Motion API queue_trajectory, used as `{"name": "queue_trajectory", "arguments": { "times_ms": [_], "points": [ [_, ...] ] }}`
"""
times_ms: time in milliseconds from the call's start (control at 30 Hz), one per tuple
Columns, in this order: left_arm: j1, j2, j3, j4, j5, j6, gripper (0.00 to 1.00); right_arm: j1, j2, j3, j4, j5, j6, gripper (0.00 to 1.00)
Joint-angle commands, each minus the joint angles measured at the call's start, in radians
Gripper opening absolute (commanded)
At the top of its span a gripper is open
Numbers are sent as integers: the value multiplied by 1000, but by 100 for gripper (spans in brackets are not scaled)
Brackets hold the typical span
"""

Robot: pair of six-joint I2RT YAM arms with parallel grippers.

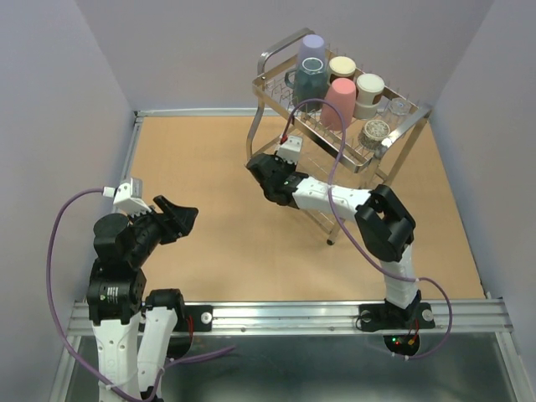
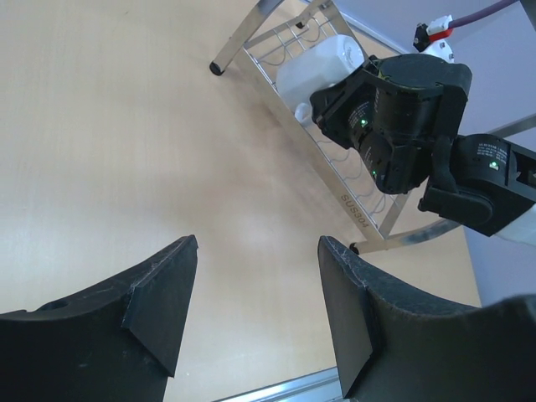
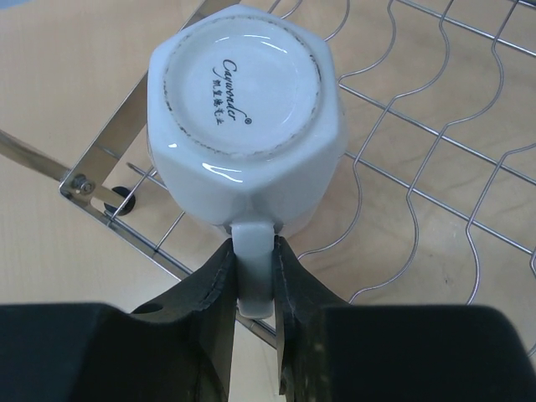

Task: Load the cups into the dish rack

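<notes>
My right end effector (image 3: 254, 276) is clamped tight on the handle (image 3: 254, 251) of the white mug (image 3: 243, 117), pads pinching just that thin loop. That's the worry: a grip this narrow could let the mug swing or twist out. It sits right by the corner of the rack (image 3: 117, 121), so a bad release could tip it through the frame onto the desk (image 3: 50, 75). My fingers could also snag a wire backing out. The mug is straight ahead of my fingertips, base turned to my camera, over the lower tier's wavy wires; whether it rests on them, I can't tell. The upper tier carries the other cups (image 1: 339, 100). My left end effector (image 2: 257, 251) hangs wide open and empty, well apart over bare desk.
</notes>
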Motion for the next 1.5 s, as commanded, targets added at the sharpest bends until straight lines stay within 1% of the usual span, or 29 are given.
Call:
{"name": "queue_trajectory", "arguments": {
  "times_ms": [0,67,100,167,200,267,300,367,467,800,933,1033,1467],
  "points": [
    [-3,-11,28,25,-3,22,70,-9,-4,-46,2,-67,94,8],
    [-3,-11,26,27,-6,21,70,-9,-9,-41,2,-76,83,21],
    [-4,-11,26,28,-4,21,70,-9,-9,-40,3,-83,74,41],
    [-3,-12,23,34,-6,18,70,-9,-6,-23,3,-93,46,55],
    [-3,-12,23,36,-4,16,70,-9,-1,-15,3,-96,37,69],
    [-3,-9,23,42,-4,16,70,-9,2,-11,3,-98,23,80],
    [-3,-9,23,44,-3,13,70,-7,4,-7,3,-103,17,90],
    [-3,-9,22,45,-3,12,70,-9,1,-3,2,-101,6,98],
    [-3,-15,16,48,0,4,70,-7,-7,-3,2,-95,-18,100],
    [-3,-16,11,57,5,-2,70,13,-36,26,3,-18,-127,100],
    [-3,-15,3,71,6,-10,69,27,-45,46,0,-15,-163,100],
    [-3,-14,-4,85,14,-19,69,54,-47,62,2,3,-195,100],
    [-3,-31,-33,108,25,-41,69,106,-62,135,0,48,-304,100]
  ]
}}
